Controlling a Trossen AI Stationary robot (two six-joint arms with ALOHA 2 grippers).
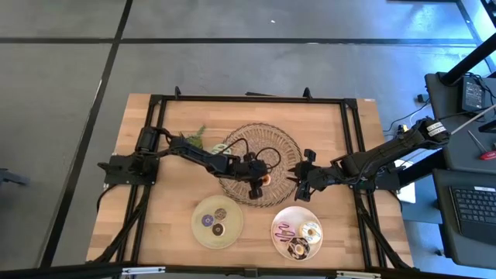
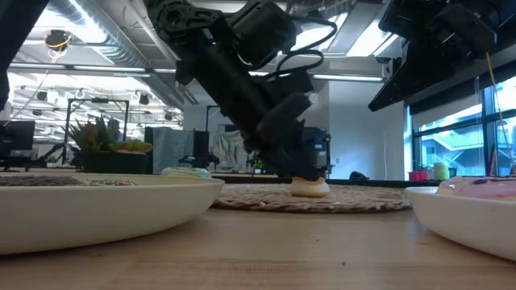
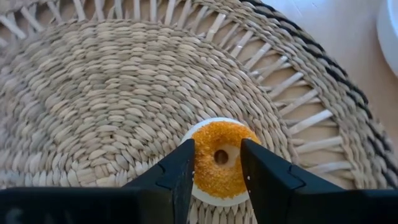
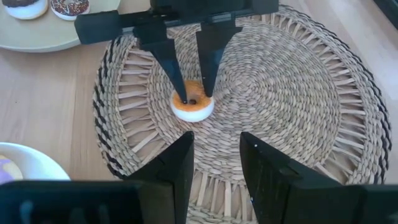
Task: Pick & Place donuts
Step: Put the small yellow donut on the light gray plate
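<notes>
An orange-iced donut (image 3: 219,163) with a white base lies flat on the round woven mat (image 1: 260,143), toward its near side. My left gripper (image 3: 217,146) is open and slants down onto it. Its two fingertips stand over the icing on either side of the hole, closer together than the donut is wide. My right gripper (image 4: 216,140) hangs open above the mat's right rim with nothing between its fingers. A pale green donut (image 1: 224,147) lies at the mat's left edge. More donuts lie on the two plates. My left gripper comes at the orange donut slanting down from the table's left. Its fingertips (image 4: 182,98) are at the iced top (image 4: 194,92), one on each side of the hole. Whether they touch the icing or hover just over it, I cannot tell. The donut lies flat on the mat.
A pale yellow plate (image 1: 198,232) with three small donuts stands near the front, left of centre. A white plate (image 1: 277,221) with several donuts stands to its right. A small green plant (image 1: 197,139) stands by the mat's far left. Bare wood lies along the left side.
</notes>
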